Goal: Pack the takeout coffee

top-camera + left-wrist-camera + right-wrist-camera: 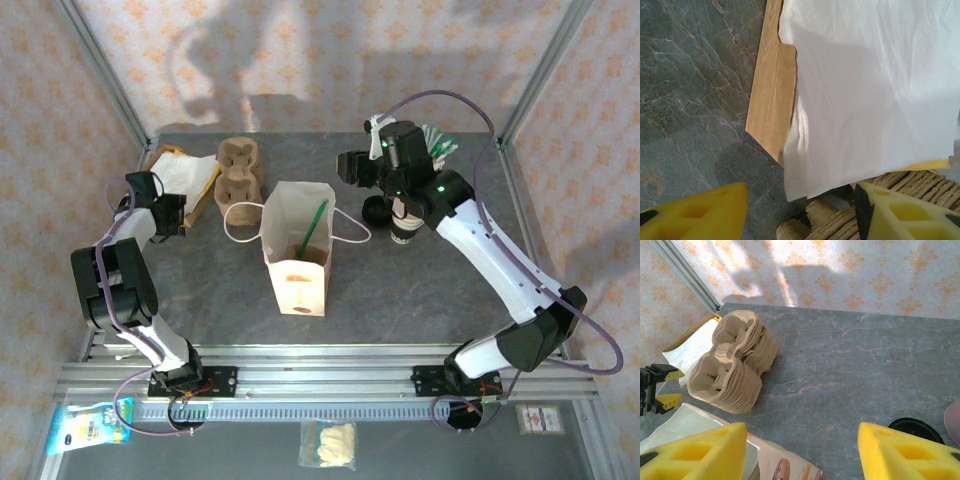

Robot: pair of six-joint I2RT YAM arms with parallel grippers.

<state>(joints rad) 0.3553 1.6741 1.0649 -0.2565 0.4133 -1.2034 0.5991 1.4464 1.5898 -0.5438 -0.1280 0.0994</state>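
Top external: takeout coffee (405, 233) stands toward the table's (420, 300) right edge. Left gripper (800, 212) and right gripper (800, 450) stand wide, empty

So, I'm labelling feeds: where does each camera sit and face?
Top external: above, behind the robot, looking down on the table; both arms show.
Left wrist: on the left arm, looking down at white paper; left gripper at bottom.
Right wrist: on the right arm, facing the back wall; right gripper at bottom.
Shared: top and right wrist show the carrier stack.
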